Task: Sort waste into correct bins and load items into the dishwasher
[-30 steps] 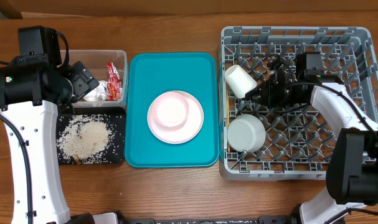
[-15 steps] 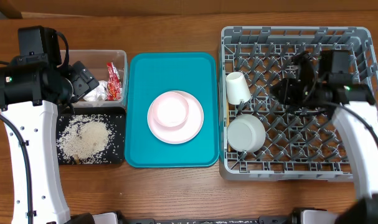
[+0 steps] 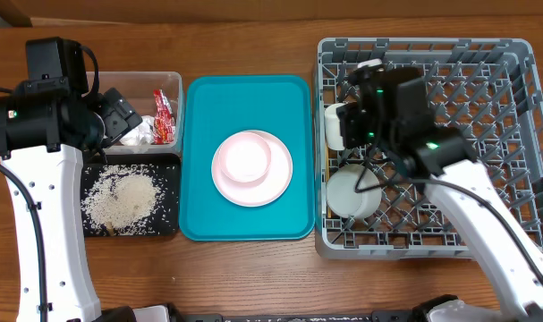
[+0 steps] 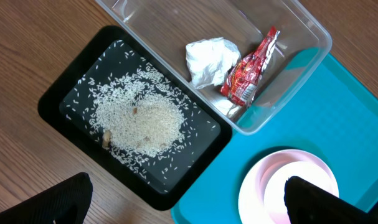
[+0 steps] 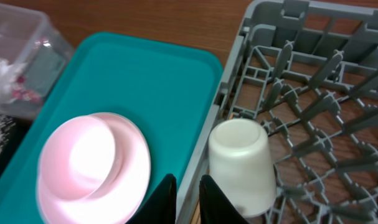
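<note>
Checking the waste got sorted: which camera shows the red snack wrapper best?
Left wrist: the red snack wrapper lies large and sharp in the clear tub, beside the white tissue. Overhead shows it small but unobstructed. Right wrist gives only a blurred tub corner; the wrapper is unreadable there.

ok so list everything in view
dish rack: 1, grey, right of table
cup: 1, white, in rack
rack bowl: 1, white, beside cup
teal tray: 1, teal, centre
plate: 1, pink, on teal tray
plate bowl: 1, pink, on plate
clear tub: 1, clear, far left
wrapper: 1, red, in tub
tissue: 1, white, in tub
black tray: 1, black, beside tub
rice: heap, white, in black tray
table: 1, brown wood
left fingers: 2, black, open, over tub
right fingers: 2, black, nearly together, empty, over rack edge
</note>
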### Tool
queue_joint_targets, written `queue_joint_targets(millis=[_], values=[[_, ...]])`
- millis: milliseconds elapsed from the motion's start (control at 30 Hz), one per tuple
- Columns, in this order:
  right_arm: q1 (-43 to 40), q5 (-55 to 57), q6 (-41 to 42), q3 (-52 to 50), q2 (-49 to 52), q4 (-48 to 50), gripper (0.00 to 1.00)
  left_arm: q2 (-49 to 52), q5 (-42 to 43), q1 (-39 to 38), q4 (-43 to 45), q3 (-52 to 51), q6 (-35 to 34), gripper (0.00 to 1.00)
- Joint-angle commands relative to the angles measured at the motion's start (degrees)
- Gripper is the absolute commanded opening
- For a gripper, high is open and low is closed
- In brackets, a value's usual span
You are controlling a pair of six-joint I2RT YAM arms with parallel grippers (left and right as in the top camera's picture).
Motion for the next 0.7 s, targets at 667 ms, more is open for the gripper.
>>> queue_joint_targets(millis=[667], values=[[0.0,11.6,3.3,1.4,12.6,-5.3,0.07,0.1,-0.2,-0.1,0.0,0.1,0.7,1.0]])
